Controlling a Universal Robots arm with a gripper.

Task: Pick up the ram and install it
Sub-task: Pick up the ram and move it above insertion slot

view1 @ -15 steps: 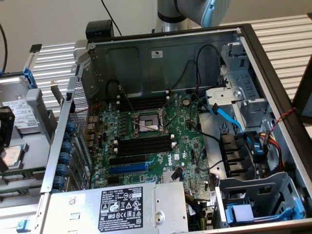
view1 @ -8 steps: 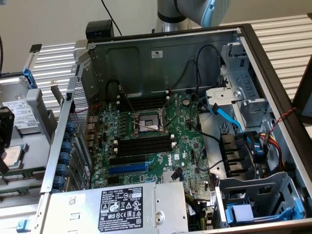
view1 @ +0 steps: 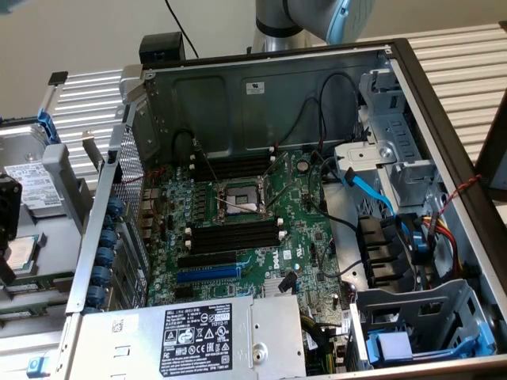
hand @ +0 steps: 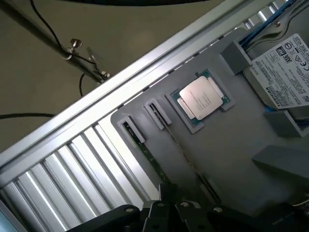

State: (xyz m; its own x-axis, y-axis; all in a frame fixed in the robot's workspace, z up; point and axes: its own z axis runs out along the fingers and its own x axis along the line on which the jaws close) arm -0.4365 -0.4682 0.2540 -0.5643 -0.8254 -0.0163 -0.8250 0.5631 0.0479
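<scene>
Pickup stage, I'd say; gripper (hand: 179, 209) clenched on nothing I can see, ram (hand: 149, 155) standing edge-up in the grey tray (hand: 231, 140) just ahead of it; reckon jaws need opening and squaring to that edge.

Exterior view: even, diffuse room light, moderate brightness. The case wall (view1: 238, 111) carries a soft sheen. The motherboard (view1: 305, 237) below it lies in shade, darkest around the slots.

Wrist view: glare streaks run along the ribbed tabletop (hand: 72, 169). Pale highlight on the CPU lid (hand: 200, 98). The grey tray (hand: 231, 145) is flatly lit, with soft shadows beside its raised blocks.
</scene>
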